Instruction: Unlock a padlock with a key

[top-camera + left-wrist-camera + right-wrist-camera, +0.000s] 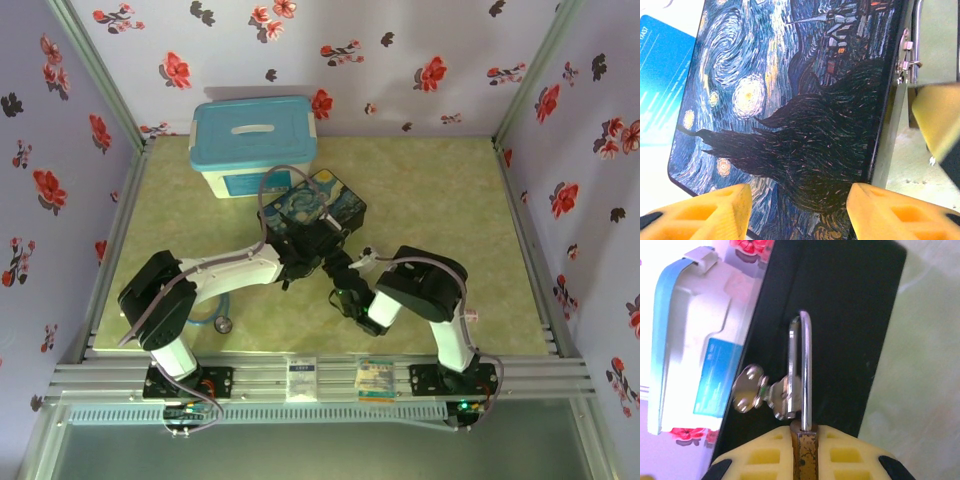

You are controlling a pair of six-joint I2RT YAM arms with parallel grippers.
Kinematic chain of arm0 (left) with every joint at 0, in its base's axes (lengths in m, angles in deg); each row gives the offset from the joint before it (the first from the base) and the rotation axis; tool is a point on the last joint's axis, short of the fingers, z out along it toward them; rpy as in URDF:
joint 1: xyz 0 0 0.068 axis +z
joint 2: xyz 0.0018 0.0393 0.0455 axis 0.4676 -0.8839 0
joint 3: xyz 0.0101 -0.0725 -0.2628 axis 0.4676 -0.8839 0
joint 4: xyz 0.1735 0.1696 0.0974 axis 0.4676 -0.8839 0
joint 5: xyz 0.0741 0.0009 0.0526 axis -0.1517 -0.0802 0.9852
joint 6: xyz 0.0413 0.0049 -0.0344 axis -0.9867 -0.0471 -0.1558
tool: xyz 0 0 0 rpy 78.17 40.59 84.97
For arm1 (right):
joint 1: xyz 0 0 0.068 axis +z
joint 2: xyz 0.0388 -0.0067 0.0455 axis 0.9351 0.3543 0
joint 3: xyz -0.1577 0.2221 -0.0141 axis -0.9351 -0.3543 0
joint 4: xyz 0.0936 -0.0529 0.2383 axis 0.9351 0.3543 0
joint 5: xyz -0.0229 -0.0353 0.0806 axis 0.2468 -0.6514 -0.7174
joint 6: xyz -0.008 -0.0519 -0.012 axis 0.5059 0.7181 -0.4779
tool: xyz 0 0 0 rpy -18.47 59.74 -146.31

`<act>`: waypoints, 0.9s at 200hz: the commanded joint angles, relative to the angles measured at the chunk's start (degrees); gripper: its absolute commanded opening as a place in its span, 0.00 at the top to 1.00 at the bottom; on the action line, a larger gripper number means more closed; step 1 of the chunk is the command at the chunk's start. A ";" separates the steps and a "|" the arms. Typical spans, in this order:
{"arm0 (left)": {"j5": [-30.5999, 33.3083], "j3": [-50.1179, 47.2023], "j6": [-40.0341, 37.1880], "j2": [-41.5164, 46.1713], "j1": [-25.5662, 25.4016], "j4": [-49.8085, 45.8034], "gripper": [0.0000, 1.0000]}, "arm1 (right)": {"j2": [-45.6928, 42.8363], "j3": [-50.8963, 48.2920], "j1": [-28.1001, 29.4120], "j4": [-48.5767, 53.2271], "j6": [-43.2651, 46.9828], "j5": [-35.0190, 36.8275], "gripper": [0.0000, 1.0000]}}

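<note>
1. At the middle of the table (440, 200), the two arms meet at the near side of a painted box (320, 205) with a swirling night-sky lid.
2. In the right wrist view, the right gripper (805, 440) has its yellow fingers pressed together on the brass body of the padlock (806, 365), pinching it from both sides.
3. The padlock's thin silver shackle rises straight up from between those fingers, against the dark side wall of the box.
4. The shackle runs through a small silver latch (782, 400) fixed on that wall. One leg goes down into the brass body, and the latch hides where the other leg ends, so I cannot tell whether the lock is closed.
5. A round silver piece (749, 395) with two dimples sticks out to the left of the latch. It looks like a hinged part of the same latch.
6. In the left wrist view, the left gripper (797, 215) has its jaws spread wide, with the near end of the painted lid between them. Whether they touch the box cannot be told.
7. In the same view, a yellow finger (940, 120) of the right gripper shows just beside the box's edge, below the latch.
8. A white plastic tub (255, 140) with a light blue lid stands behind the box, touching or nearly touching it.
9. A stethoscope (222, 322) lies on the table under the left arm.
</note>
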 commanded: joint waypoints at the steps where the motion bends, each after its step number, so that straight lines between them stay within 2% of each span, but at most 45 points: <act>1: -7.77 -5.73 -1.81 -4.94 0.02 -14.97 0.43 | -3.25 -2.54 -3.93 -2.52 0.77 4.98 1.00; 22: -7.71 -6.02 -1.86 -4.91 0.04 -14.69 0.43 | -3.12 -3.56 -4.13 -2.49 -1.02 5.41 1.00; 45: -7.52 -5.93 -1.77 -5.21 0.01 -14.85 0.44 | 0.66 -3.80 -4.39 -2.67 -10.33 0.98 1.00; 65: -7.51 -6.40 -1.55 -4.79 -0.04 -14.96 0.43 | 2.98 -5.07 -4.45 -2.64 -18.12 0.93 1.00; 87: -7.42 -6.90 -1.35 -4.39 -0.03 -14.69 0.43 | 0.76 -5.39 -5.32 -2.64 -14.24 2.09 1.00; 153: -7.07 -6.27 -1.29 -5.29 -0.06 -15.23 0.43 | -7.69 -6.39 -8.06 -2.58 -6.01 -2.48 1.00; 180: -6.15 -5.94 -0.98 -5.55 -0.09 -15.79 0.44 | -7.99 -7.89 -11.43 -2.62 -7.11 -14.68 1.00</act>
